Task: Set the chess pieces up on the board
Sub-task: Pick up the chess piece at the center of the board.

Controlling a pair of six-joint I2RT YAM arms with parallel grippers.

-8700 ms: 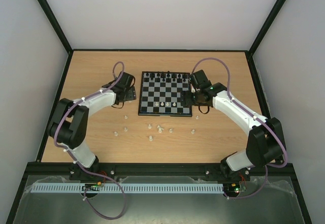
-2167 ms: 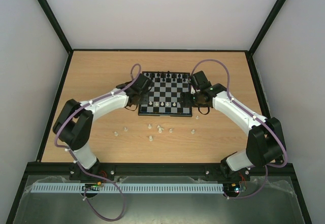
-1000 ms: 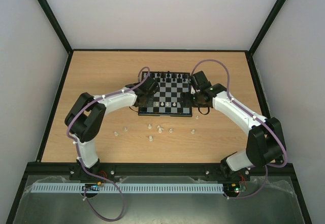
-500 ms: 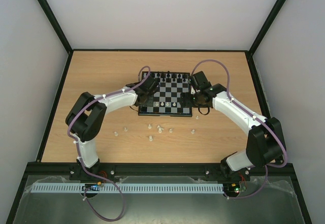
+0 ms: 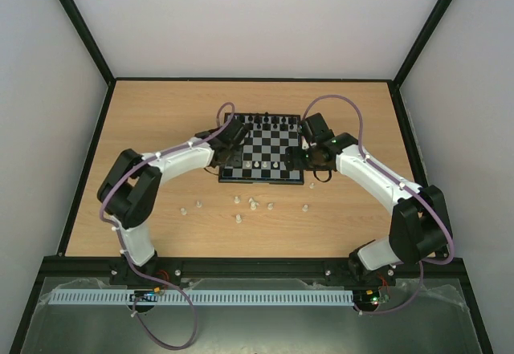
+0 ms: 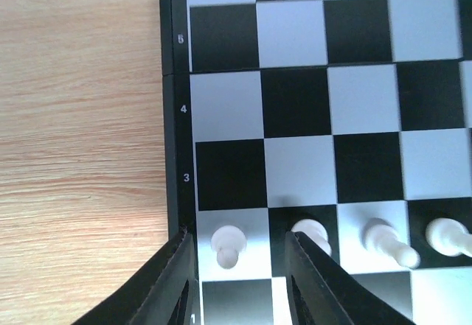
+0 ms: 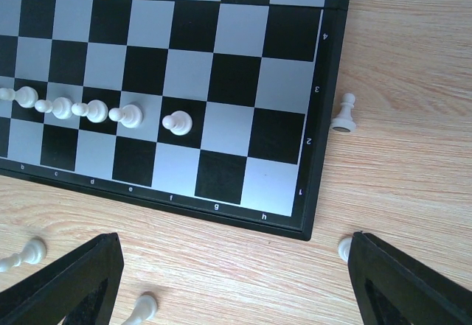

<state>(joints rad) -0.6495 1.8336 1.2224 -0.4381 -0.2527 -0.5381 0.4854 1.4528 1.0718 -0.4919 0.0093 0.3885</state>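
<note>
The board (image 5: 261, 180) lies mid-table. In the left wrist view a row of white chess pieces (image 6: 380, 238) stands on its second rank (image 6: 295, 104). My left gripper (image 6: 237, 240) is open at the board's near-left corner (image 5: 227, 160). Its fingers straddle the leftmost white pawn (image 6: 228, 245) with a gap on each side. My right gripper (image 7: 234, 242) hangs wide open over the table at the board's near-right corner (image 5: 309, 157), holding nothing. The right wrist view shows several white pawns (image 7: 96, 111) in a row on the board (image 7: 221, 82), the last one (image 7: 177, 123) on the f file.
Loose white pieces (image 5: 253, 204) are scattered on the wood in front of the board, with others further left (image 5: 183, 209) and right (image 5: 305, 207). One pawn (image 7: 344, 115) lies on its side just off the board's right rim. Black pieces (image 5: 265, 119) fill the far rank.
My left gripper has opened around the leftmost pawn, which now stands free on its square. The left elbow has shifted slightly. The right arm has not moved.
</note>
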